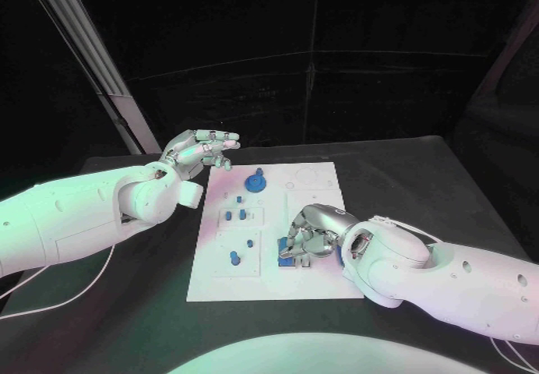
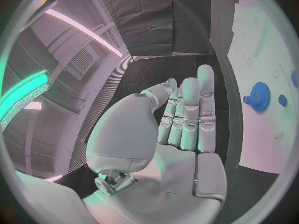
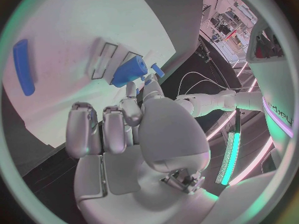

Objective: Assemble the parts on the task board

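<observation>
The white task board (image 1: 269, 269) lies mid-table. My right hand (image 1: 311, 235) hovers above its near right part, fingers curled over a blue part (image 1: 294, 262). In the right wrist view the fingertips (image 3: 132, 90) hover by that blue part (image 3: 127, 70); a blue bar (image 3: 24, 67) lies apart from it. A blue gear (image 1: 256, 183) stands at the board's far left, with small blue pieces (image 1: 230, 213) nearer. My left hand (image 1: 202, 149) hovers off the board's far left corner, fingers apart and empty. The left wrist view shows that hand (image 2: 181, 129) beside the gear (image 2: 259, 95).
The black table (image 1: 427, 179) surrounds the board, with bare room to its right and near left. A slanted pale post (image 1: 112, 86) stands behind my left hand. Two more small blue pieces (image 1: 236, 258) sit on the board's near left.
</observation>
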{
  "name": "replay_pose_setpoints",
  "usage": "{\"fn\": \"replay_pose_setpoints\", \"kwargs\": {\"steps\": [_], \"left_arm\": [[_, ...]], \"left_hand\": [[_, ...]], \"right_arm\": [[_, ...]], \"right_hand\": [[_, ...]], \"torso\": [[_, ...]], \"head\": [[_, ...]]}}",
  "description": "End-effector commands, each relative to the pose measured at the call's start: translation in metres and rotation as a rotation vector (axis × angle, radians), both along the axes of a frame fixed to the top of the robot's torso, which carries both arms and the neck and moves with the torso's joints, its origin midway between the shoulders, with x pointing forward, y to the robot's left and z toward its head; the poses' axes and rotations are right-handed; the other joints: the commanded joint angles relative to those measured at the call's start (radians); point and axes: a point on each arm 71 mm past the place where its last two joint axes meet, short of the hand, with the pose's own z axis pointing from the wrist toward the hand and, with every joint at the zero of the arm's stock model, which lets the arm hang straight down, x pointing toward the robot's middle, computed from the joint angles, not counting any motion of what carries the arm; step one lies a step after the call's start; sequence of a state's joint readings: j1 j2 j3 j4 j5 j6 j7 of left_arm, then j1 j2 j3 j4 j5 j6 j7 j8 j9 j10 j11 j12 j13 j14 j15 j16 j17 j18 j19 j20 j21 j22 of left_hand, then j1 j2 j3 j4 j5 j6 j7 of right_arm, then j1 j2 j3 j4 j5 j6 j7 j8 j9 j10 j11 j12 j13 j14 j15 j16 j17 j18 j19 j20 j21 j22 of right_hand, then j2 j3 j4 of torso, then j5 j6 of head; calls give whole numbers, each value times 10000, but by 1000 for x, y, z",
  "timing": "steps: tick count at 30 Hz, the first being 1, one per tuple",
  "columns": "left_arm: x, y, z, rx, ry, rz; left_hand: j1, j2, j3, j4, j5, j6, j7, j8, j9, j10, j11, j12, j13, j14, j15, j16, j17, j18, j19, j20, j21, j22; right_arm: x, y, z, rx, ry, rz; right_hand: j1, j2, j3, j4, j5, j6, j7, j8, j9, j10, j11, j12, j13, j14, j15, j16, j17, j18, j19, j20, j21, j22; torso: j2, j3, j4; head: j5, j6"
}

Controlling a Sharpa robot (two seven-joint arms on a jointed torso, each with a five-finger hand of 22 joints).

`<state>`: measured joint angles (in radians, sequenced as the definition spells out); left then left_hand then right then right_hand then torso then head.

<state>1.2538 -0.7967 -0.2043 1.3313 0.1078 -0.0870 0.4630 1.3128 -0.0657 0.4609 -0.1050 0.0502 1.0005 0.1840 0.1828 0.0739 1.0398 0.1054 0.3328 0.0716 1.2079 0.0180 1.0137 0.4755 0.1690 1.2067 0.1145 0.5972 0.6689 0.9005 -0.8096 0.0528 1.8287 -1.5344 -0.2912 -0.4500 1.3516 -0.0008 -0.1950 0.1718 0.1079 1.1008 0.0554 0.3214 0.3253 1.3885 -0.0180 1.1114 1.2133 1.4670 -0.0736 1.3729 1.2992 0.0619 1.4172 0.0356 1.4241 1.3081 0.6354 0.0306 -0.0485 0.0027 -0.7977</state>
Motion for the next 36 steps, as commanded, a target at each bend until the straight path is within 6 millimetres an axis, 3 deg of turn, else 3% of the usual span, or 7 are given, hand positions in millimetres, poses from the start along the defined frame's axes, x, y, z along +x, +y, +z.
{"fn": "replay_pose_setpoints", "kwargs": {"steps": [1, 14, 23, 27, 32, 36], "left_arm": [[0, -1, 1, -89, -40, -85], [0, -1, 1, -85, -39, -78], [0, 1, 1, -71, -36, -47], [0, 1, 1, -67, -36, -36], [0, 2, 1, -64, -37, -29], [0, 2, 1, -61, -37, -13]], "left_hand": [[46, 8, -9, -48, 68, -50, -4, 44, -10, -66, 37, 16, -13, -93, 11, -39, -16, 136, -87, 9, -52, -14], [46, 8, -9, -48, 68, -50, -4, 44, -10, -66, 37, 16, -13, -93, 11, -39, -16, 136, -87, 9, -52, -14], [46, 8, -9, -48, 68, -50, -4, 44, -10, -66, 37, 16, -13, -93, 11, -39, -16, 136, -87, 9, -52, -14], [46, 8, -9, -48, 68, -50, -4, 44, -10, -66, 37, 16, -13, -93, 11, -39, -16, 136, -87, 9, -52, -14], [46, 8, -9, -48, 68, -50, -4, 44, -10, -66, 37, 16, -13, -93, 11, -39, -16, 136, -87, 9, -52, -14], [46, 8, -9, -48, 68, -50, -4, 44, -10, -66, 37, 16, -13, -93, 11, -39, -16, 136, -87, 9, -52, -14]], "right_arm": [[0, 2, -2, -672, -84, 185], [0, 1, -2, -1468, -376, 248], [-1, -8, -2, -1431, -353, 326], [-2, -9, 1, -1005, -395, 326], [-1, -13, 5, -197, -600, 17], [-1, -24, 9, 447, -661, -323]], "right_hand": [[115, 30, -8, -86, -62, 62, -7, 48, 26, 87, -12, 71, 40, 534, -81, 43, 21, -21, 79, -33, 35, 88], [481, 166, 104, -382, -245, 54, -55, 141, 112, 148, -59, 158, 129, 544, -120, 76, 79, -35, 110, -75, 68, 153], [472, 173, 100, -388, -256, 29, -41, 136, 115, 119, -53, 88, 80, 536, -120, 50, 46, -30, 96, -77, 55, 131], [170, 71, -64, -265, -277, -110, 37, 92, 115, 19, 13, -110, -53, 508, -74, -35, -54, -11, 29, -57, -8, 34], [-153, 2, -278, -91, 2, -364, 128, -2, 101, -73, 93, -253, -142, 494, -10, -95, -116, 10, -33, -1, -69, -56], [-14, 96, -304, -137, 456, -699, 242, -189, 40, -147, 180, -336, -188, 489, 55, -129, -145, 22, -64, 56, -103, -104]], "torso": [[5, 3, 8], [3, 13, -21], [0, 16, -10], [-2, 12, -9], [-1, 4, -2], [-6, -1, -5]], "head": [[9, -8], [41, -22], [35, -16], [24, -12], [4, -2], [-6, 2]]}}
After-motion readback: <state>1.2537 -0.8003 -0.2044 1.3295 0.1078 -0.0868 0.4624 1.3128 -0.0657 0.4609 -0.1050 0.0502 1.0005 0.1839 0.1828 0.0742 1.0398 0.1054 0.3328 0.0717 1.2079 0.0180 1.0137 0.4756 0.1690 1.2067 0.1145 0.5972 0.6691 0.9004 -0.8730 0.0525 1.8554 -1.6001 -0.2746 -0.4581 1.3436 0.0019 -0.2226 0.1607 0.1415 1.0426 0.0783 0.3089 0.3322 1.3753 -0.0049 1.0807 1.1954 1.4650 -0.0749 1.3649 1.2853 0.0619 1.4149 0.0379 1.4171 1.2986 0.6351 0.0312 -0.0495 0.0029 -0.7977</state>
